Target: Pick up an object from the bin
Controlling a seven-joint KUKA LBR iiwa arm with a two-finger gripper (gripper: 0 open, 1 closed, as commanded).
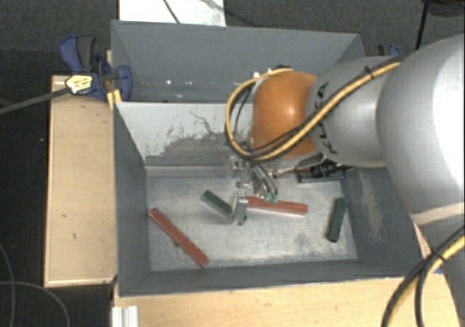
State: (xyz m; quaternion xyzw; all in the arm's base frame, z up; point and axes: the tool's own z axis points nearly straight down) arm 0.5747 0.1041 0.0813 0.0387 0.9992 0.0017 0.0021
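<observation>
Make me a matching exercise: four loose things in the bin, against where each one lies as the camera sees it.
Things
1. long red-brown bar
2. shorter red bar
3. dark green stick
4. dark green block

Places
A. just left of the gripper
B. near the right wall of the bin
C. front left of the floor, lying diagonally
D. just right of the gripper, lying crosswise

Pairs: 1-C, 2-D, 3-B, 4-A
</observation>
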